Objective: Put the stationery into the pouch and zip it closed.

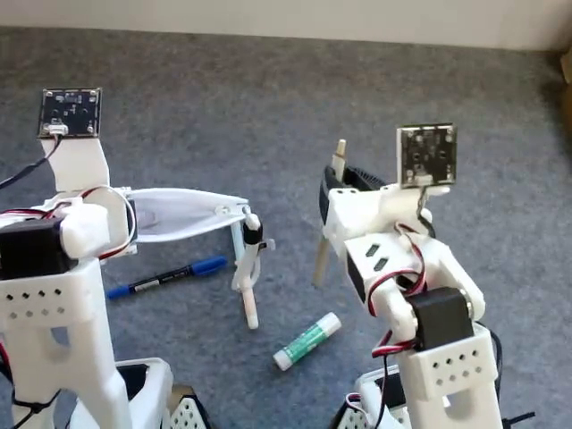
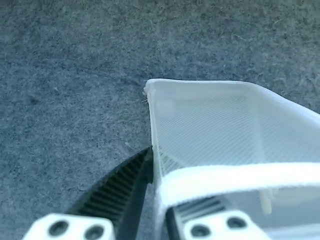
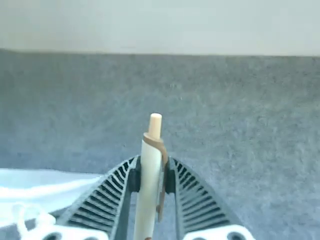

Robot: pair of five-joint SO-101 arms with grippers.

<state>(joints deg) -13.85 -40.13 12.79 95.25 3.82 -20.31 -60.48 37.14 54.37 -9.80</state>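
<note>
A white mesh pouch [image 1: 188, 213] is held above the grey carpet, its mouth facing up. My left gripper [image 2: 152, 172] is shut on the rim of the pouch [image 2: 210, 125] at its near end. My right gripper [image 1: 332, 192] is shut on a beige pen [image 1: 323, 241] that hangs nearly upright just right of the pouch mouth; the wrist view shows the pen [image 3: 150, 165] between the jaws. A blue pen [image 1: 170, 277] and a green glue stick [image 1: 307, 341] lie on the carpet in front of the pouch.
Grey carpet [image 1: 268, 107] covers the whole surface up to a pale wall [image 3: 160, 22] at the back. Both arm bases [image 1: 429, 375] stand at the near edge.
</note>
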